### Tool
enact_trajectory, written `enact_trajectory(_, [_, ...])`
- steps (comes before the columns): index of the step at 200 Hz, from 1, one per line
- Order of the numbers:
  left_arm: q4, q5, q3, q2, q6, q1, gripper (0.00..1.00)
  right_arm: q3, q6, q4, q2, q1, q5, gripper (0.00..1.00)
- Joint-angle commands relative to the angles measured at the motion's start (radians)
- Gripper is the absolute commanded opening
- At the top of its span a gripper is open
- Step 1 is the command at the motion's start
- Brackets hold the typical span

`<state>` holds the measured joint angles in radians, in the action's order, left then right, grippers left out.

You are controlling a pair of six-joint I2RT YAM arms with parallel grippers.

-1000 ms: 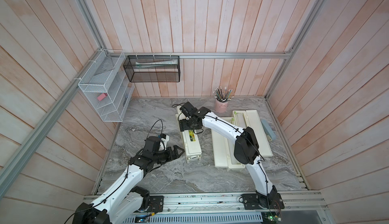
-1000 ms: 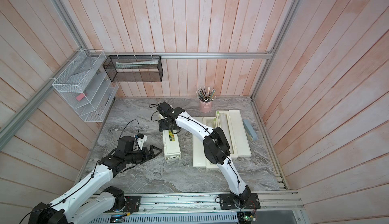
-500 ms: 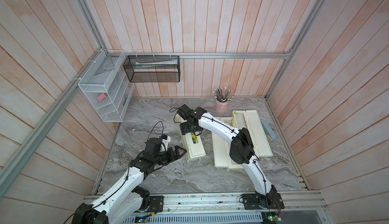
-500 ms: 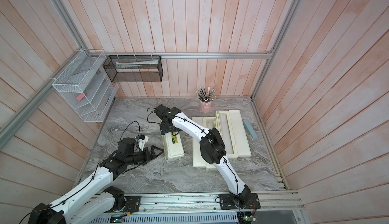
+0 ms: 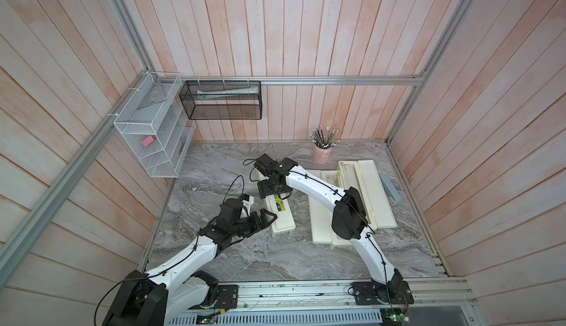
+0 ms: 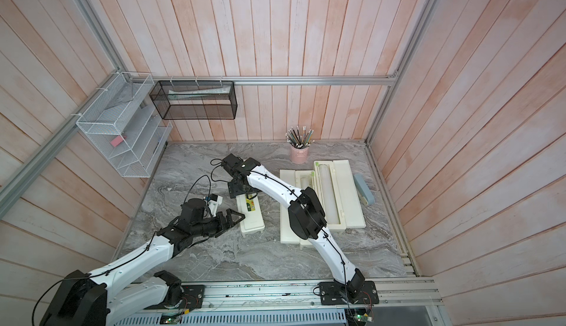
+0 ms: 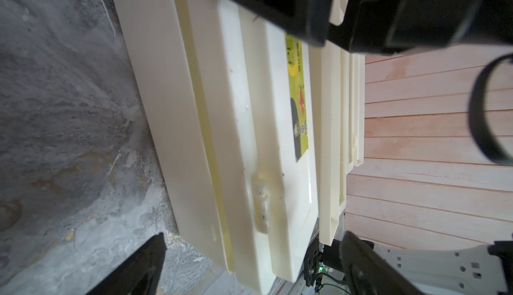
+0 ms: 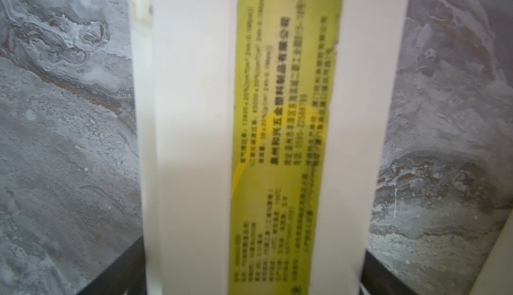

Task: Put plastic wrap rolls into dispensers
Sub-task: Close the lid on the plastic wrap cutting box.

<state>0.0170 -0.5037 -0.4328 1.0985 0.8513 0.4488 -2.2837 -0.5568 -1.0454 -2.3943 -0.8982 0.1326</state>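
Three cream dispensers lie side by side on the marble table. The left dispenser is closed, with a yellow-green label on its lid. My right gripper hangs open over its far half, one finger on each long side. Low beside its near end, my left gripper is open and holds nothing. The middle dispenser and the right dispenser lie open. A pale glossy plastic wrap roll lies in the right one's tray. My right arm hides much of the middle tray.
A pink cup of pencils stands at the back. A grey-blue stapler-like object lies by the right wall. A white wire shelf and a black mesh basket hang on the walls.
My right gripper's jaws have widened around the left dispenser, whose near end shifted slightly. My left gripper has crept right, closer to that near end.
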Motion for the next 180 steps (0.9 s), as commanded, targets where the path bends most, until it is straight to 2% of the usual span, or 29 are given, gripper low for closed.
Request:
enact_trajectory(1, [-0.058, 0.031, -0.020, 0.045, -0.003, 0.007, 1.00, -0.068, -0.016, -0.013, -0.048, -0.003, -0.011, 0.93])
enact_trajectory(90, [-0.122, 0.056, -0.049, 0.208, -0.011, 0.025, 1.00, -0.114, -0.014, -0.016, -0.068, -0.001, -0.057, 0.98])
enact_trajectory(141, [-0.020, 0.086, -0.053, 0.281, -0.010, 0.025, 0.82, -0.091, -0.009, 0.019, -0.048, 0.013, -0.083, 0.98])
enact_trajectory(180, [-0.035, 0.084, -0.005, 0.302, 0.017, 0.025, 0.73, -0.079, -0.002, 0.026, -0.024, 0.031, -0.070, 0.98])
